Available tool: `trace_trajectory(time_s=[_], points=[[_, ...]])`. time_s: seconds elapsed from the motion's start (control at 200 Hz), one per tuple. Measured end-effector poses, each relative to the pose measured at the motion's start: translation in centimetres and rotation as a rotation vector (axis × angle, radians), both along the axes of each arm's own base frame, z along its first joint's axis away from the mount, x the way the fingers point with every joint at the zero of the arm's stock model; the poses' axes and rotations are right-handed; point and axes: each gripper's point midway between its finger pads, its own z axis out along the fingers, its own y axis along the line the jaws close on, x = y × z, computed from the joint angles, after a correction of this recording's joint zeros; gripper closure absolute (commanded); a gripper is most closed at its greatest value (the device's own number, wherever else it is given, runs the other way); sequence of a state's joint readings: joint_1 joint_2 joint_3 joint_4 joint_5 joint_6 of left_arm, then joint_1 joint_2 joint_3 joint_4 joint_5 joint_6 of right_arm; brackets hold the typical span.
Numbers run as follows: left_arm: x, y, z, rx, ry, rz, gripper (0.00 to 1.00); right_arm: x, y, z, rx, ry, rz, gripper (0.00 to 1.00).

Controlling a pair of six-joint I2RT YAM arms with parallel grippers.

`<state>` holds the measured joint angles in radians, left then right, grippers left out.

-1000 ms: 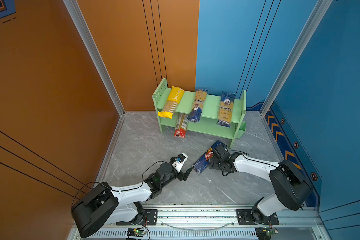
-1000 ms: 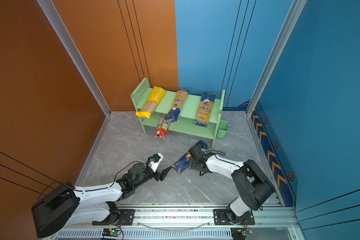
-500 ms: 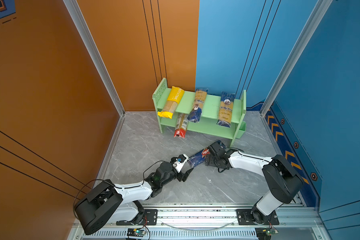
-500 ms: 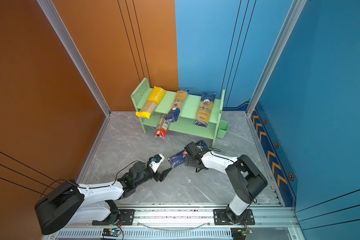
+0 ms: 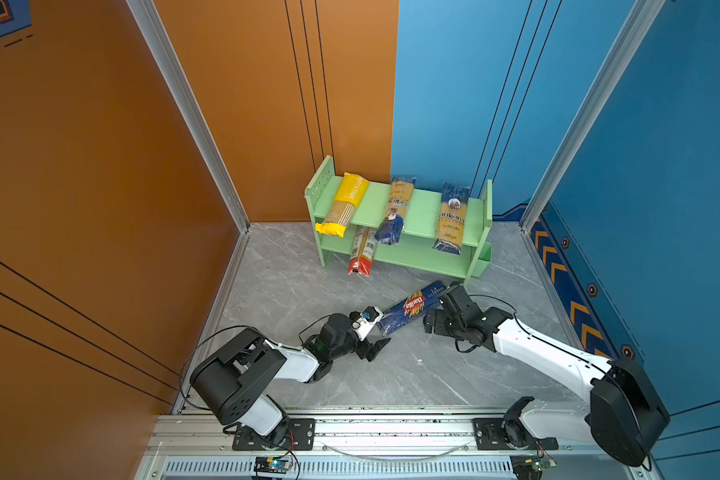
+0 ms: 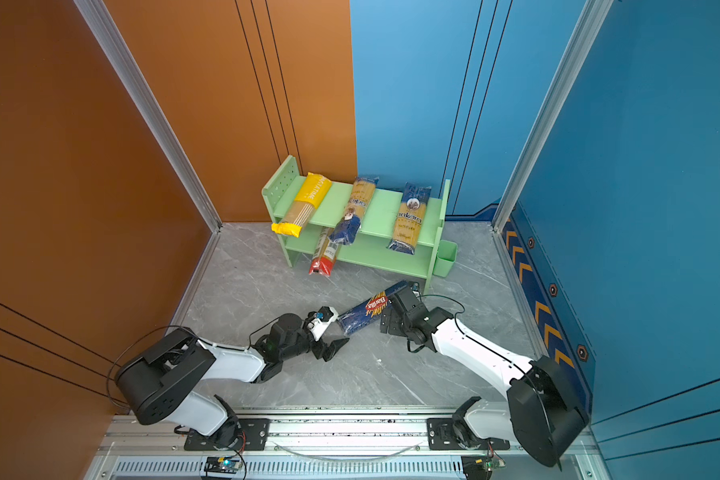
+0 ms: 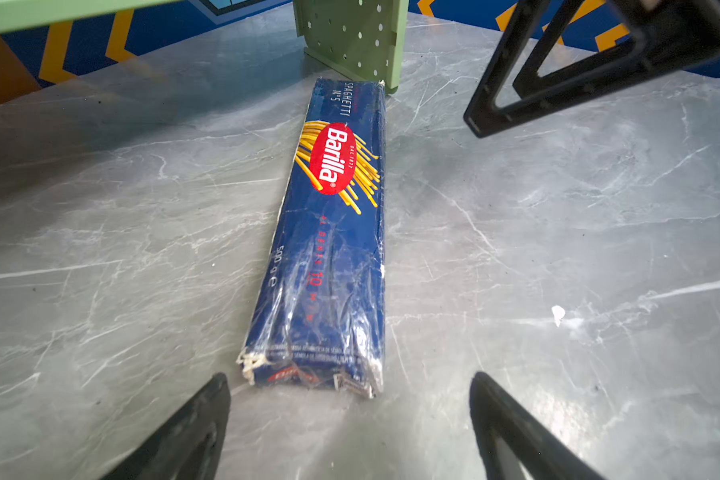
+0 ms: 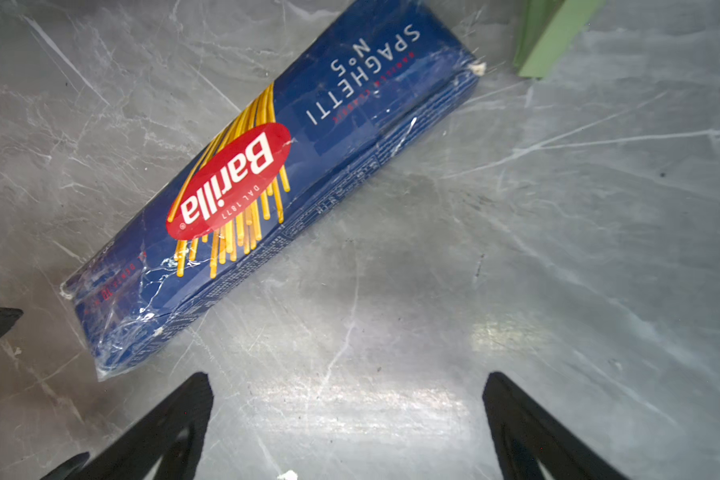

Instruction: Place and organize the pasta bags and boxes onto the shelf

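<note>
The dark blue Barilla box [image 5: 412,307] lies flat on the grey marbled floor [image 5: 292,291], not yet on the shelf [image 5: 422,212]. It runs diagonally, with its far end just beside the shelf's right side panel and its near end pointing towards the left arm. The wrapping at the near end is crumpled and frayed in the left wrist view [image 7: 333,232].

The left gripper [image 5: 381,332] sits low at the box's near end with its jaws spread wide. One finger is on each side of that end and neither touches it. The right gripper [image 5: 438,308] hovers just to the right of the box with its jaws also wide and only bare floor between them (the box lies off to one side in its wrist view [image 8: 267,178]).

On the top tier, from left to right, lie the yellow pack [image 5: 344,203] and two blue-and-yellow packs [image 5: 395,210] [image 5: 452,218], all overhanging the front edge. The red-ended pack [image 5: 362,253] sits on the lower tier and juts out towards the floor. A small green bin [image 5: 483,259] hangs on the shelf's right side.
</note>
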<state>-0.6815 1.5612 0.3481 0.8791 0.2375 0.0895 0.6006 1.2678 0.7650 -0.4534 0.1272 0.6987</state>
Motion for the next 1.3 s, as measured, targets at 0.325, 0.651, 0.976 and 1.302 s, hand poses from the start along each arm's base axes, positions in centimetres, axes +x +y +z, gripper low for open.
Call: trace_trajectory(time_s=[0.325, 0.651, 0.976, 1.302], points=[[1.5, -0.8, -1.0, -0.042, -0.011, -0.008, 0.09, -0.7, -2.4, 0.4, 0.015, -0.005, -0.041, 0.00], [2.3, -1.1, -1.6, -0.090, 0.002, 0.000, 0.08, -0.9, -3.3, 0.5, 0.034, -0.003, -0.063, 0.00], [3.0, -1.8, -1.2, -0.114, -0.006, -0.012, 0.08, -1.2, -3.6, 0.0, 0.027, 0.011, -0.069, 0.00], [3.4, -2.2, -1.8, -0.116, 0.008, -0.012, 0.08, -1.3, -3.9, -0.3, 0.024, 0.020, -0.075, 0.00]])
